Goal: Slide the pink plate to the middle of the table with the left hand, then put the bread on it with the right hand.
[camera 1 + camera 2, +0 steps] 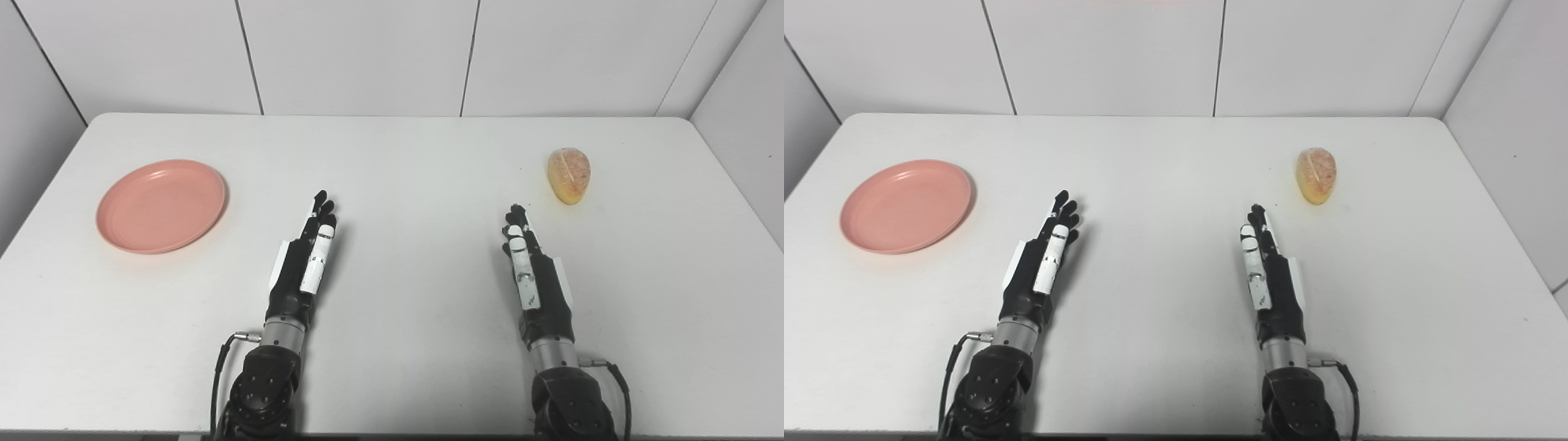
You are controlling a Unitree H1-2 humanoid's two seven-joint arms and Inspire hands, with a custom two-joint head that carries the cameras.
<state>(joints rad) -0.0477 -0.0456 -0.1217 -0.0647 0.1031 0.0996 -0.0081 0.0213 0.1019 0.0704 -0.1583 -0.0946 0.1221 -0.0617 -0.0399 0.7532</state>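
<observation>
The pink plate (pixel 160 205) lies on the left side of the white table (pixel 398 159), with nothing on it. A yellowish bread roll (pixel 569 175) sits on the right side, toward the back. My left hand (pixel 306 260) rests over the table left of centre, fingers straight and pointing away, holding nothing; the plate is well to its left. My right hand (pixel 530 269) rests right of centre in the same flat pose, open, with the bread a short way beyond its fingertips and slightly to the right.
White wall panels (pixel 367 55) close off the back and both sides of the table. Bare tabletop (pixel 1157 202) stretches between the two hands and toward the back edge.
</observation>
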